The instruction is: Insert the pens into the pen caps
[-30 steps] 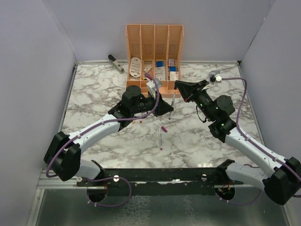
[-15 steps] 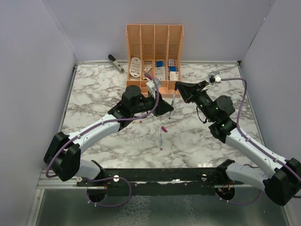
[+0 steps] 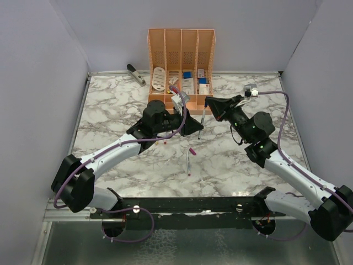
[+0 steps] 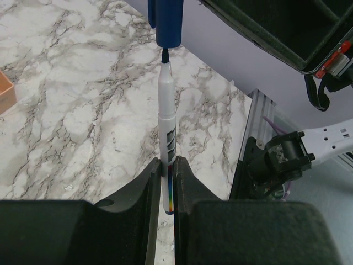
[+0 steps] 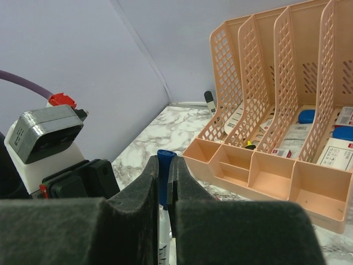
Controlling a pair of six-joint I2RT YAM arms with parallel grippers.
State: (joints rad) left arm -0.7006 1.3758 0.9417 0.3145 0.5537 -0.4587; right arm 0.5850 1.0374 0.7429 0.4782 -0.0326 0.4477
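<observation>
One pen (image 4: 165,127) in left fingers (image 4: 144,194), one blue cap (image 5: 163,172) — right fingers (image 5: 144,194) (second pen (image 3: 187,162) loose)

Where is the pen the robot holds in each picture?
Top external: pen mid-picture, just in front of the peach organiser.
Left wrist: centre, upright, pinched by the left gripper.
Right wrist: bottom, white sliver under the blue cap.
Shared landmark: the blue cap, by the pen's tip.

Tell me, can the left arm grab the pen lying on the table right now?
Probably not: the left tool is shut on another pen. The lying pen sits near and uncovered, though.
</observation>
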